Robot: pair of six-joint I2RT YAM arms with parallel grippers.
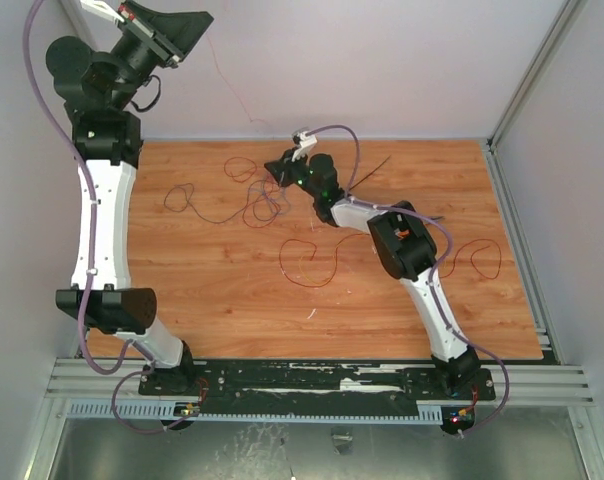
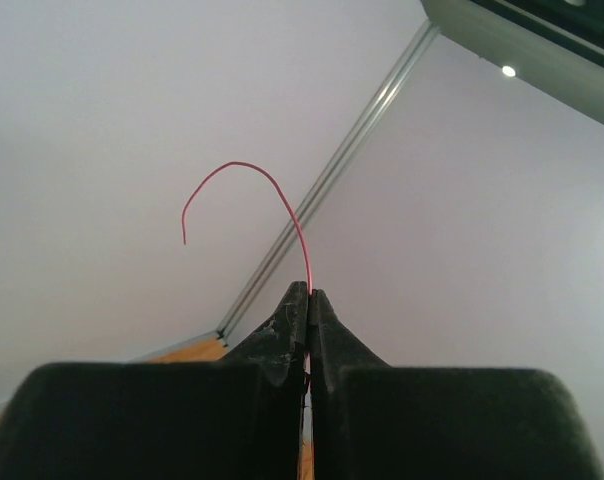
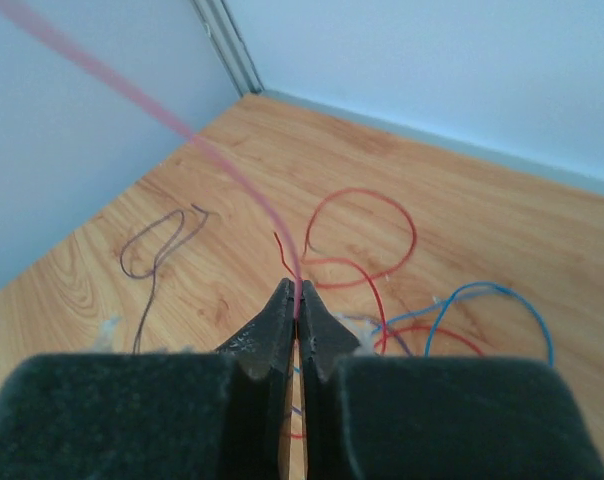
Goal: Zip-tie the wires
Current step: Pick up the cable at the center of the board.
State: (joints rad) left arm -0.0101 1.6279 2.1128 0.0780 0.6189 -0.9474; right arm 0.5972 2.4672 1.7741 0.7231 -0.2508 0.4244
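Right wrist view: a red strand [image 3: 182,131] of the wires [image 1: 265,205] is pinched in the right claw [image 3: 297,290] over the desk [image 1: 232,310] and in the raised left claw [image 2: 310,296], so it should be pulled gently.

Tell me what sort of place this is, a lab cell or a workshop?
Most likely an enclosed robot test cell in a lab: plain pale walls with an aluminium corner post, a wood-look tabletop, and metal mounting rails at the near edge.
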